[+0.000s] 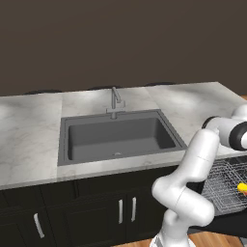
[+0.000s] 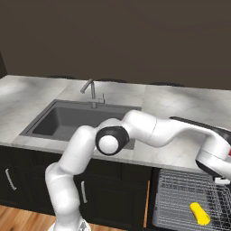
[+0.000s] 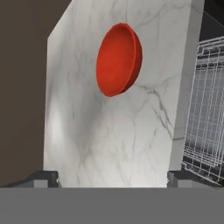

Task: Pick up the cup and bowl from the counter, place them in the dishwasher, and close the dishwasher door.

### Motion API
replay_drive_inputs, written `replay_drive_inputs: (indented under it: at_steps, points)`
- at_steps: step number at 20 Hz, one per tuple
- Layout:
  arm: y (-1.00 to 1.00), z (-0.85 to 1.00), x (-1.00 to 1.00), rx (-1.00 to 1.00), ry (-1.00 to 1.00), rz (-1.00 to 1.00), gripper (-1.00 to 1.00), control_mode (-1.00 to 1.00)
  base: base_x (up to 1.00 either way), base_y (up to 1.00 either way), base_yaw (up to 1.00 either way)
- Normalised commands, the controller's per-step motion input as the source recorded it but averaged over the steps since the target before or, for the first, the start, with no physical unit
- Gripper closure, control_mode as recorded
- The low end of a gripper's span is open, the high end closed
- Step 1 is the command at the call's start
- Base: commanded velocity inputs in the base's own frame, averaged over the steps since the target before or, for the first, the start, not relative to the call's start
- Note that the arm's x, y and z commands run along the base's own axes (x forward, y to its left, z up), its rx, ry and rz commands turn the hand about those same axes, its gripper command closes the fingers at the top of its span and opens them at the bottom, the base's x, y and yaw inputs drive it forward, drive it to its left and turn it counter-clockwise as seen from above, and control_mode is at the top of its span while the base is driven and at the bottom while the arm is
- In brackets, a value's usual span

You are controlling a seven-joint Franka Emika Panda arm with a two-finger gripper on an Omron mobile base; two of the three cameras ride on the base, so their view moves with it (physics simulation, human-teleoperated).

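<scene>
We see the bowl (image 3: pixel 119 60) in the hand view: red, glossy, sitting on the marble counter (image 3: pixel 109 140), apart from the gripper (image 3: pixel 113 178), whose two dark fingertips (image 3: pixel 43 178) stand wide apart at the bottom of that view with nothing between them — open and empty. Beside the counter's edge in that same view runs the silver wire rack (image 3: pixel 205 109) of the dishwasher.

From the right base view we get what the hand view lacks: the cup (image 2: pixel 200 213), yellow, lying on its side in the rack (image 2: pixel 180 198), which is pulled out below the counter (image 2: pixel 180 108) to the right of the sink (image 2: pixel 67 119). The arm (image 2: pixel 149 131) reaches across the counter toward the rack's side, its hand over the counter's far right end.

The left base view shows the sink (image 1: pixel 116 137) and its metal tap (image 1: pixel 115 102) head-on, dark handled cabinets (image 1: pixel 96 212) beneath, and — past the arm's elbow — a corner of the rack (image 1: pixel 224 185) with a small part of the cup (image 1: pixel 242 188) at the picture's right edge.
</scene>
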Motion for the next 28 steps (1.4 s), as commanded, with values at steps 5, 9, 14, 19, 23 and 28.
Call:
replay_drive_inputs:
  at_steps: [5, 9, 14, 19, 23, 28]
  points:
    - [-0.25, -0.01, 0.29, 0.00, 0.00, 0.00, -1.00, -1.00, 0.00, 0.00, 0.00]
    - [-0.32, -0.14, 0.34, 0.00, 0.00, 0.00, -1.00, -1.00, 0.00, 0.00, 0.00]
    - [-0.32, -0.22, 0.17, 0.00, 0.00, 0.01, -1.00, -1.00, 0.00, 0.00, 0.00]
    - [-0.27, -0.38, 0.01, 0.00, 0.00, 0.04, -1.00, -1.00, 0.00, 0.00, 0.00]
    - [-0.26, -0.28, 0.10, 0.00, 0.00, 0.03, -1.00, -1.00, 0.00, 0.00, 0.00]
    - [-0.30, -0.06, 0.31, 0.00, 0.00, 0.01, -1.00, -1.00, 0.00, 0.00, 0.00]
